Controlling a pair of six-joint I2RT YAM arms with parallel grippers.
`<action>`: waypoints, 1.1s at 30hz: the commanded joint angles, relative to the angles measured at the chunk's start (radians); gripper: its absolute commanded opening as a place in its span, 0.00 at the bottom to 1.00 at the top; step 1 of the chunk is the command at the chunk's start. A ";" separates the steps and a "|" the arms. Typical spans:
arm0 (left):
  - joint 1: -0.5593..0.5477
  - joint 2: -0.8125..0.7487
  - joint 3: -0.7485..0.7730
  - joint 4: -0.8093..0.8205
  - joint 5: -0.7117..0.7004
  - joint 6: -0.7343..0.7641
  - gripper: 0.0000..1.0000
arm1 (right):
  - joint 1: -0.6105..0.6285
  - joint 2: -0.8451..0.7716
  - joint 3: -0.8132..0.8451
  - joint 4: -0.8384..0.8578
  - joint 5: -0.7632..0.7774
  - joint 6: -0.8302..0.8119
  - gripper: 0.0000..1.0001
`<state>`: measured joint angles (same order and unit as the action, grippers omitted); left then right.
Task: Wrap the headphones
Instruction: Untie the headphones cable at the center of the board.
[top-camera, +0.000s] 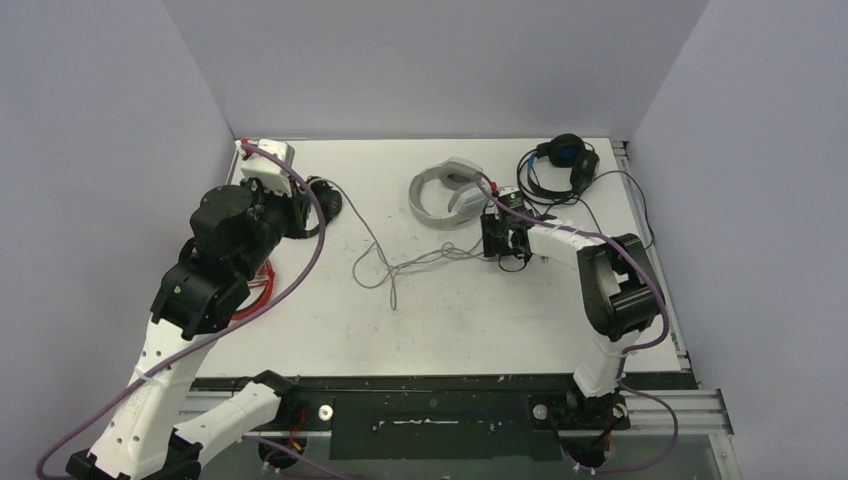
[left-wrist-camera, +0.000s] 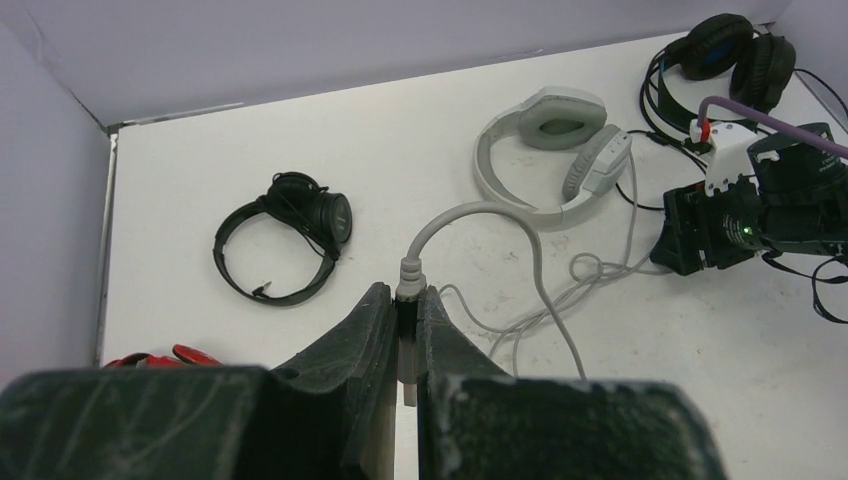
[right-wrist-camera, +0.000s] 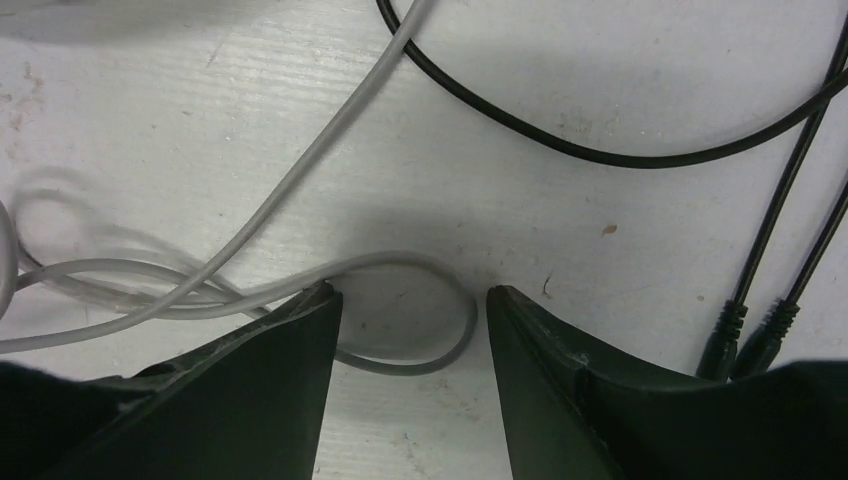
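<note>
Left claw grips the plug of the grey cable (tightly); right claw gapes astride its loop.

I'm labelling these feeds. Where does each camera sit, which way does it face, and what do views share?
Top external: fixed above and behind the bases, looking down on the table; left arm and right arm show.
Left wrist: on the left arm, facing the back wall; left end effector pinches the grey cable at its end.
Right wrist: on the right arm, looking straight down; open right end effector straddles that cable.
Shared: top and left wrist both show the white-grey headset.
</note>
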<state>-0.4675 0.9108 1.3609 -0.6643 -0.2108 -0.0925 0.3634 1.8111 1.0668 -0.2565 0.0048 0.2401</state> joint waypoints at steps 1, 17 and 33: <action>0.003 0.005 0.060 0.018 -0.055 0.018 0.00 | 0.003 -0.002 -0.016 -0.033 0.003 0.031 0.53; 0.003 0.101 0.109 -0.023 -0.392 0.028 0.00 | 0.555 -0.260 -0.061 -0.270 -0.246 0.092 0.00; 0.003 0.128 0.041 -0.053 -0.377 0.011 0.00 | 0.323 -0.503 -0.062 -0.286 -0.176 0.171 0.50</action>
<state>-0.4675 1.0439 1.4200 -0.7296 -0.6735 -0.0685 0.8036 1.3136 1.0561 -0.6540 -0.2459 0.3466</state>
